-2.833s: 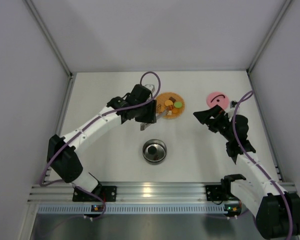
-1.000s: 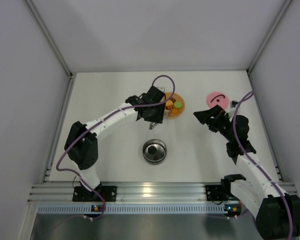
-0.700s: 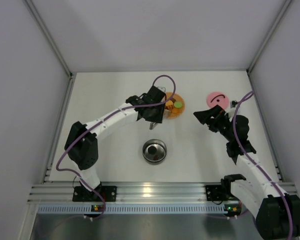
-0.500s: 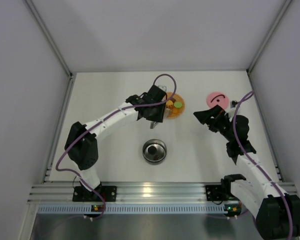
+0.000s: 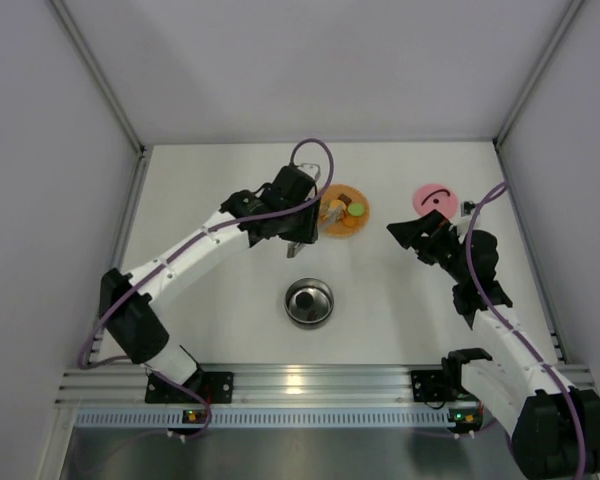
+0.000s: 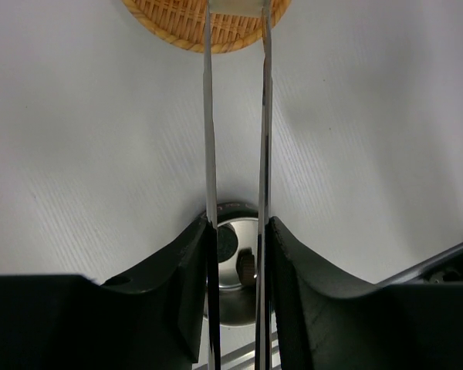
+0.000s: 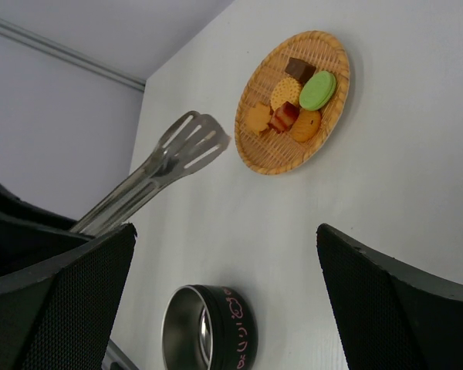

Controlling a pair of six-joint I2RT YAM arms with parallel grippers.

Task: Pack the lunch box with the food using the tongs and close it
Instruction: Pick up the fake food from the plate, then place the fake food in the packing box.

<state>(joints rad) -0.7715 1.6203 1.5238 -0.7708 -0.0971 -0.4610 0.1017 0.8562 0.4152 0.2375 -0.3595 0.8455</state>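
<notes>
My left gripper [image 5: 298,226] [image 6: 235,231] is shut on the tongs [image 6: 208,116], squeezing their two arms nearly parallel. Seen from the right wrist, the tongs' scalloped tips [image 7: 193,142] hang above the table just left of the woven plate [image 7: 264,158], and a pale piece of food is held between them. Several pieces of food [image 7: 293,104] lie on that plate [image 5: 354,226]. The steel lunch box [image 5: 309,302] [image 7: 208,327] stands near of the plate, with a black and a brown piece [image 6: 248,266] inside. Its pink lid [image 5: 433,198] lies at the right. My right gripper [image 5: 408,232] [image 7: 225,231] is open and empty, just near of the lid.
White walls close in the table on the left, back and right. The aluminium rail [image 5: 310,385] with both arm bases runs along the near edge. The lunch box has a dark side with pink writing [image 7: 243,331].
The left arm has drawn back to the left, taking the tongs' tips off the plate. The tongs' arms are squeezed closer together. The right arm has not moved.
</notes>
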